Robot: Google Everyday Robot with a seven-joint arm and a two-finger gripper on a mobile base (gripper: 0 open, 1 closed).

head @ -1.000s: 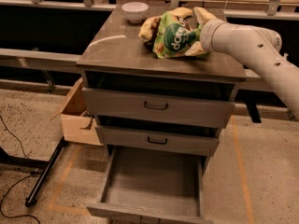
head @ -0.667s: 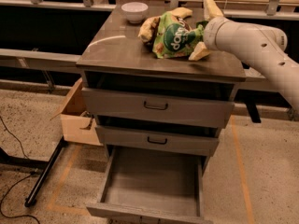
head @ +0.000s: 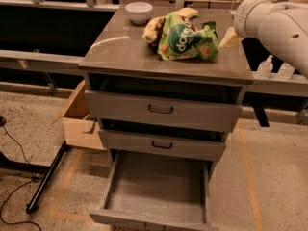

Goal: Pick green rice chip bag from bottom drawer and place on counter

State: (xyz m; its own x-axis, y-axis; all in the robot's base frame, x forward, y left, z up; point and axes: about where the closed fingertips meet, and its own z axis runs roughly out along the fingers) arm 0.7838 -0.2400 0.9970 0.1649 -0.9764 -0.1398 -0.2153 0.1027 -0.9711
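While the bottom drawer (head: 156,189) stands pulled out at the foot of the cabinet, showing its plain grey floor, the green rice chip bag (head: 187,41) lies on the counter (head: 120,49). The bag rests right of the counter's middle, nearer the back edge than the front, crumpled, with its dark green round logo and white lettering facing up. Its left side leans on a brown-and-yellow snack bag (head: 153,29), which pokes out behind it toward the back edge. A white bowl (head: 139,11) sits near the back left corner, apart from both bags.

The gripper (head: 234,16) is over the counter's right edge, close to the back right corner. Its tan fingers are spread wide: the lower one (head: 228,36) points down just beside the green bag's right end, with a thin gap between them as far as can be seen, and the upper one reaches the top of the view. Neither grips the bag. The white arm (head: 281,25) runs off from it to the right.

Below the counter's front edge, the two upper drawers (head: 161,110) with black handles are both slightly ajar. On the floor off the left edge stands an open cardboard box (head: 79,121), with a black stand leg (head: 48,177) slanting in front of it. Two small bottles (head: 265,67) stand on a ledge past the right edge.
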